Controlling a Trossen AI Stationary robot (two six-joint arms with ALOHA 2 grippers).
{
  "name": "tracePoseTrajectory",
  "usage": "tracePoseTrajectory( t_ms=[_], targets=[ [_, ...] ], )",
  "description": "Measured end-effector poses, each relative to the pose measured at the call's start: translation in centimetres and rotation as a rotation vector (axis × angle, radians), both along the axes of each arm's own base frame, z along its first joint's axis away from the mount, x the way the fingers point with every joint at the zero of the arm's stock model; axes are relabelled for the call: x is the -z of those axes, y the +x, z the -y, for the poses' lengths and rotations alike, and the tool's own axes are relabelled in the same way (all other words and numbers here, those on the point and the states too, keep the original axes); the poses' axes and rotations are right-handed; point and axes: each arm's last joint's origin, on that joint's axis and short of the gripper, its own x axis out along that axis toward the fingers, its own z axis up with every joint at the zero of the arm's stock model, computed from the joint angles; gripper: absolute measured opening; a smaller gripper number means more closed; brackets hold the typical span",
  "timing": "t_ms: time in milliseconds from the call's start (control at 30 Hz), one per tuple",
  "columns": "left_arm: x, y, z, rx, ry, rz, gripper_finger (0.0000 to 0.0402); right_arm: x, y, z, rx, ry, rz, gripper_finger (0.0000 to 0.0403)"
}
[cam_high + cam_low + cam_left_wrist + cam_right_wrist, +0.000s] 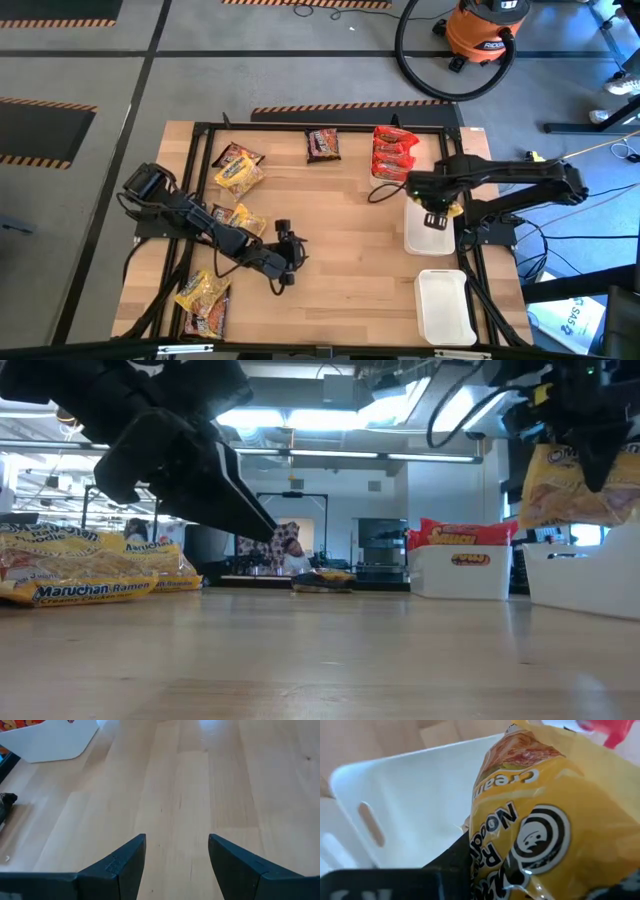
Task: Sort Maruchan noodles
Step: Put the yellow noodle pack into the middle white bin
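My right gripper point(436, 218) is shut on a yellow Maruchan packet point(562, 488) and holds it over a white tray point(418, 238) at the table's right side. The packet fills the right wrist view point(545, 815), with the tray point(405, 805) behind it. Red packets point(393, 152) lie stacked in another white tray point(460, 572) at the far right. A dark brown packet point(322, 145) lies at the far middle. Yellow packets point(238, 170) lie flat on the left. My left gripper point(292, 256) is open and empty, low over bare wood at the table's middle point(176, 850). My right gripper pinches the yellow packet by its upper end point(572, 458) between its two fingers, coming from above and pointing down. One dark finger point(452, 865) shows against the packet's printed face. The packet hangs below the fingers, clear of the white tray under it.
A third white tray point(445, 305) lies at the near right. More yellow packets lie at the left middle point(240, 218) and the near left point(200, 300). A black frame point(300, 127) runs around the table's edges. Bare wood point(350, 290) lies between the two arms.
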Motion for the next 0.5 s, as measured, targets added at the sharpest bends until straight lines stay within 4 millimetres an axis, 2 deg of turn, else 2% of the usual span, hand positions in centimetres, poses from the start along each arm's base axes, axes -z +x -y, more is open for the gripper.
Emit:
tracePoseTrajectory(
  t_ms=[267,500],
  targets=[
    [0.0,0.0,0.0,0.0,-0.002,0.004,0.0209,2.5,0.4,-1.5,-0.255,-0.068,-0.166,0.0114],
    [0.0,0.0,0.0,0.0,-0.001,0.004,0.0209,4.6,-0.1,-1.9,-0.334,-0.129,-0.272,0.0114]
  ],
)
